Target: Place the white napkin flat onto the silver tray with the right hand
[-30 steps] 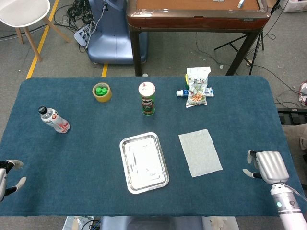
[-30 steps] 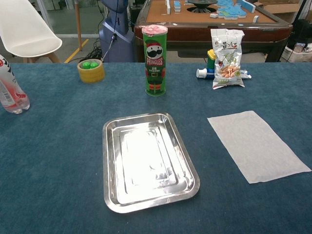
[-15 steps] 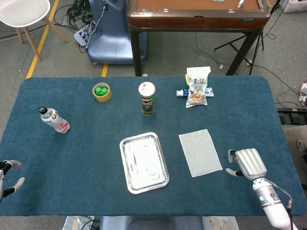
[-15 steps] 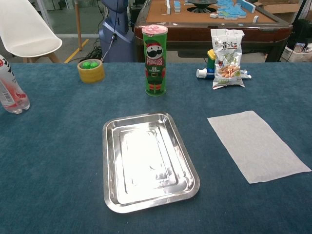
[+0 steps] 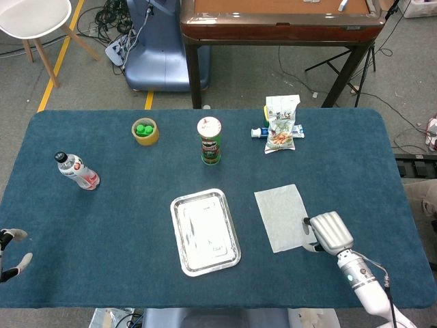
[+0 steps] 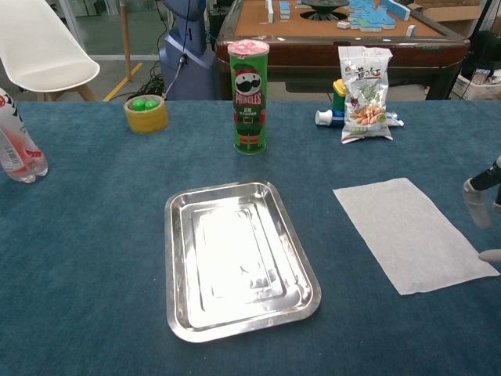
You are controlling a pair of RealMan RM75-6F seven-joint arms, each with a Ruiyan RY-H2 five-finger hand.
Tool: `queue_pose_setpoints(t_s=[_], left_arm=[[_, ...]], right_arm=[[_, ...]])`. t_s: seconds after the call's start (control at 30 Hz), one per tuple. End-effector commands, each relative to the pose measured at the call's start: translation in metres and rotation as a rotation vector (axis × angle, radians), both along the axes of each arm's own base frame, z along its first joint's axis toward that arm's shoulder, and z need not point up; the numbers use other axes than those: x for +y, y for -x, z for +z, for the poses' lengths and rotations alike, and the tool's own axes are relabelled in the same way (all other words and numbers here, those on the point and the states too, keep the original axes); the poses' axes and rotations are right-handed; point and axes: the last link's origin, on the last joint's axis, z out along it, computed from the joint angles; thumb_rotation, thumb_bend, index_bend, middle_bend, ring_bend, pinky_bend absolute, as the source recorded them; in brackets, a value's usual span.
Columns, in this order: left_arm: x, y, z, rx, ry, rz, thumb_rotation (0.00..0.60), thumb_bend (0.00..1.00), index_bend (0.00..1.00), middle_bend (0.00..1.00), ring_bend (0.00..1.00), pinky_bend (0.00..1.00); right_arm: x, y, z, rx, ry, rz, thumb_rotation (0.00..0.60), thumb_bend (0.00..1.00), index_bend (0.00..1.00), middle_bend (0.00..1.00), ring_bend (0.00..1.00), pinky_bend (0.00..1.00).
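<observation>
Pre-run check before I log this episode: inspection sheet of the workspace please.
Surface: blue cloth table, flat.
Job's things: white napkin flat on the cloth, right of the empty silver tray, apart from it.
Clutter: Pringles can, yellow tape roll, water bottle standing upright, snack bag.
Hands: right hand at the napkin's near right corner, holding nothing; left hand at the left edge, fingers apart.
Cables: on the floor behind the table.
Surroundings: wooden table, white chair.

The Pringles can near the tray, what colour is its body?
Green, with a pale pink lid; the Pringles can shows best in the chest view.
</observation>
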Motion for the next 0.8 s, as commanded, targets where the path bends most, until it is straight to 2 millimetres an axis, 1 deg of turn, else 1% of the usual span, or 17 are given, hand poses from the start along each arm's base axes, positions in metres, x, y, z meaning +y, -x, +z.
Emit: queue_pose_setpoints(t_s=[0.03,0.43,0.8], left_arm=[[0.000,0.000,0.000,0.000,-0.001,0.000,0.600,0.21,0.43,0.49,0.38,0.54],[-0.001,0.000,0.003,-0.001,-0.009,-0.001,0.600,0.21,0.43,0.49,0.38,0.54],[-0.003,-0.001,0.006,-0.006,-0.019,-0.006,0.600,0.21,0.43,0.49,0.38,0.54]], right_arm=[[-0.002,-0.002,-0.006,-0.003,-0.012,0.004,0.600,0.00,0.61,1.00,1.00,1.00],[-0.005,-0.011,-0.029,-0.028,-0.044,0.010,0.600,0.00,0.58,1.00,1.00,1.00],[-0.003,-0.017,-0.046,-0.031,-0.088,0.024,0.600,0.00,0.57,1.00,1.00,1.00]])
